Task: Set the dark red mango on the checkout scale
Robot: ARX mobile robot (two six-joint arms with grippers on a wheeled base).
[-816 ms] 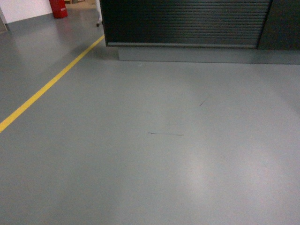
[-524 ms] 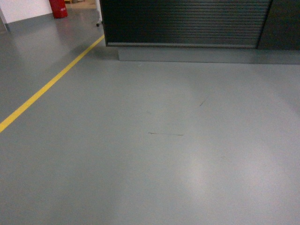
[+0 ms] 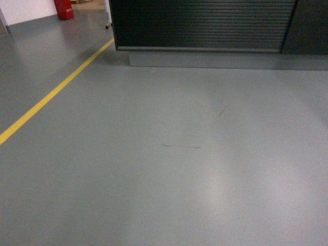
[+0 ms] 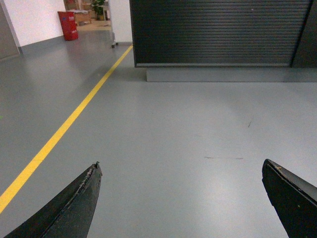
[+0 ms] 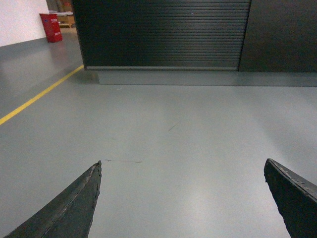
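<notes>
Grey, smooth floor fills most of what we see from the head camera, faintly glossy and marked by a thin dark scuff near the middle. Beyond it, along the top of the view, stands the checkout, a dark counter whose front is ribbed with horizontal slats, sitting on a grey plinth. A yellow line painted on the floor runs diagonally from the lower left toward the counter's left corner. Far off at the upper left is a red bin against a white wall.

From the left wrist camera, we see the left gripper with its two dark fingers spread wide apart at the bottom corners, nothing between them but bare floor. The counter lies well ahead of these jaws, and the yellow line passes to their left.

From the right wrist camera, the right gripper looks the same: dark fingers held wide, only floor between them, the slatted counter front straight ahead and well apart from the tips, the yellow line away to the left.

We can find neither the dark red mango nor the scale in any of the three views; neither gripper holds anything.
</notes>
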